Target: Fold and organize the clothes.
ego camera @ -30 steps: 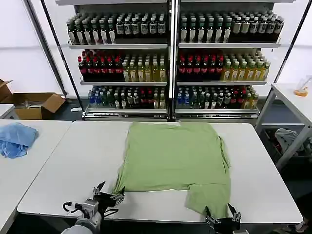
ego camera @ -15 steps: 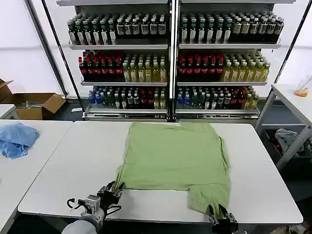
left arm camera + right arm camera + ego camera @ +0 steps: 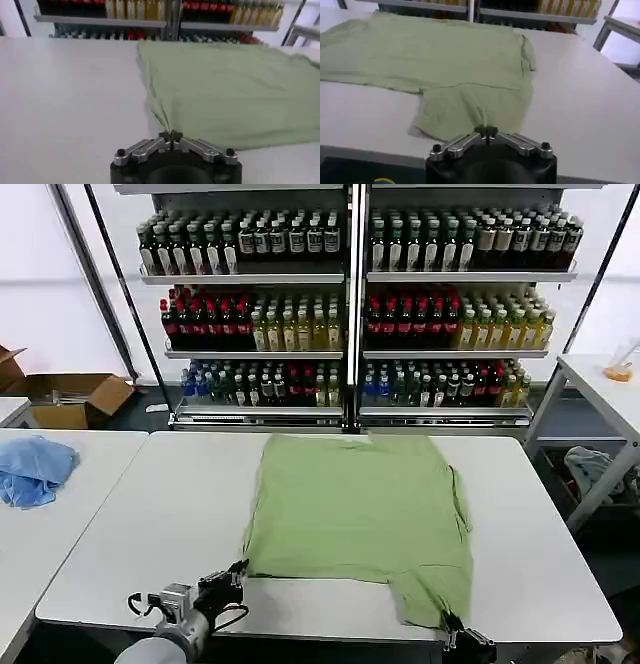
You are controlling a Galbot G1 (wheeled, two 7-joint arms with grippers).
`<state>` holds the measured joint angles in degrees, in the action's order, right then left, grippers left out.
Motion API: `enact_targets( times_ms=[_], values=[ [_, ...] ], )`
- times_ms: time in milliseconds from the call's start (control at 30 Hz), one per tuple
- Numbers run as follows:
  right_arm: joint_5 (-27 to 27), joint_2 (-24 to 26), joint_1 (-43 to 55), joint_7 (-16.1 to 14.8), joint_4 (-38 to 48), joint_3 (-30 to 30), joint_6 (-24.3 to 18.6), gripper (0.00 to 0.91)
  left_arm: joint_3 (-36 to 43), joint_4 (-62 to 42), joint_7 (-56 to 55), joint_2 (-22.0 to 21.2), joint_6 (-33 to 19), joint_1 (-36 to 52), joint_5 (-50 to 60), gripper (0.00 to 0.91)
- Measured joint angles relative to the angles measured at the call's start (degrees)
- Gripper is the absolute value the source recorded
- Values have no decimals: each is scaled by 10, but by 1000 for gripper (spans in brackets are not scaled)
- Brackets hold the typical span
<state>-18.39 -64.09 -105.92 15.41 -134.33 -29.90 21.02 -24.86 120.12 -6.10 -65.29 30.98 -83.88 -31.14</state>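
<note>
left gripper (image 3: 170,135) clenched on shirt (image 3: 360,514) corner ahead; right gripper (image 3: 487,131) apparently pinching its near hem.

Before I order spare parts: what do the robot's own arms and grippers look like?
Both wrist views show a black rounded body carrying two silver metal finger links with black screw heads, tipped in black. The left gripper sits on a light grey arm with black cable loops beside it. The right gripper looks the same build.

Light green shirt (image 3: 365,512) lies flat on white table, plain side up. Near-left corner pulled into a tight pinch; near-right flap reaches the table's front edge.
</note>
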Motion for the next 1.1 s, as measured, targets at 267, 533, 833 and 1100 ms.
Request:
enact_targets(
  times_ms=[267,533,833,1100],
  values=[
    [-33,35,28,2,-15,-33,-16,0,-55,62,3,9,-13,-33,-53,30],
    [-43,80,130,1,37,0,-16,0,-66,71,8,28,-25,-25,-70,30],
    [-38,100,256,-7,120,71,-12,0,-26,3,1,34,-28,42,-44,30],
    [-17,96,324,-9,185,115,-18,0,21,-71,-6,27,-36,112,-19,30]
  ],
)
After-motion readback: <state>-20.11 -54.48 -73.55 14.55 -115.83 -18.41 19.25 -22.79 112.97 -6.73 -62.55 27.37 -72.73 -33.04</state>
